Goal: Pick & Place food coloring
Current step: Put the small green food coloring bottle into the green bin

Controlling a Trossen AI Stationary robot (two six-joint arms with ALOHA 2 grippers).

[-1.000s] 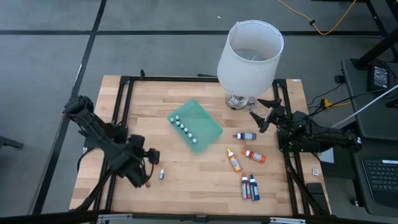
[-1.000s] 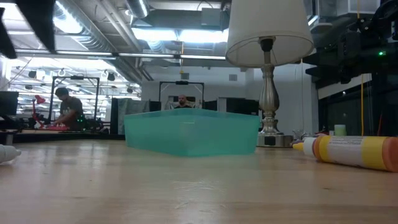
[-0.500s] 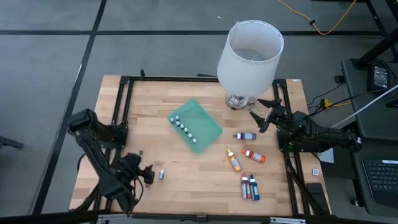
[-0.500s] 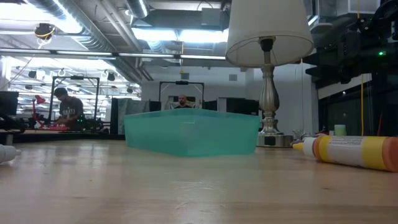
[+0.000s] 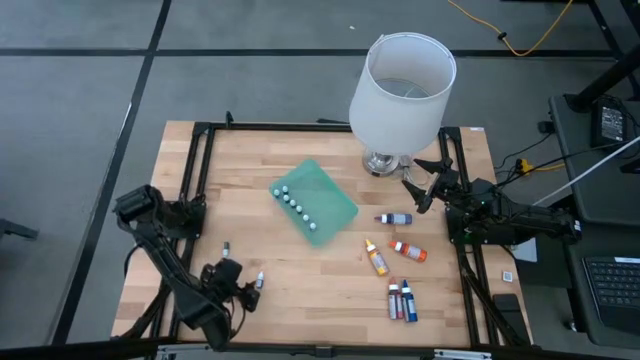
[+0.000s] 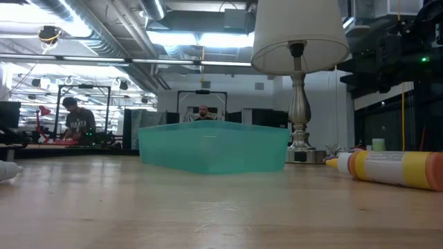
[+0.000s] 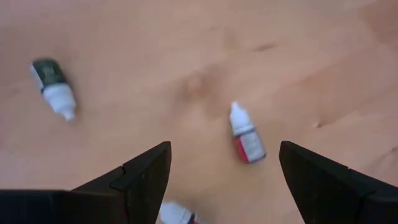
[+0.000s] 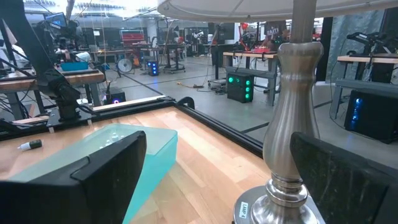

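Since a second ago the left gripper (image 5: 243,287) has swung toward the table's near-left edge; its dark angular fingers (image 7: 146,177) gape wide with nothing between them, above small white-capped dropper bottles (image 7: 247,137) lying on pale woodgrain; the right gripper (image 5: 422,180), jaws fully spread and empty, waits by the lamp (image 5: 400,92), a smooth white drum shade on a turned metal stem; finger-sized food coloring bottles (image 5: 401,300) lie scattered at the near right, and tiny caps line the translucent green box (image 5: 322,205).

A label on the lamp's base reads "LAMP 4".
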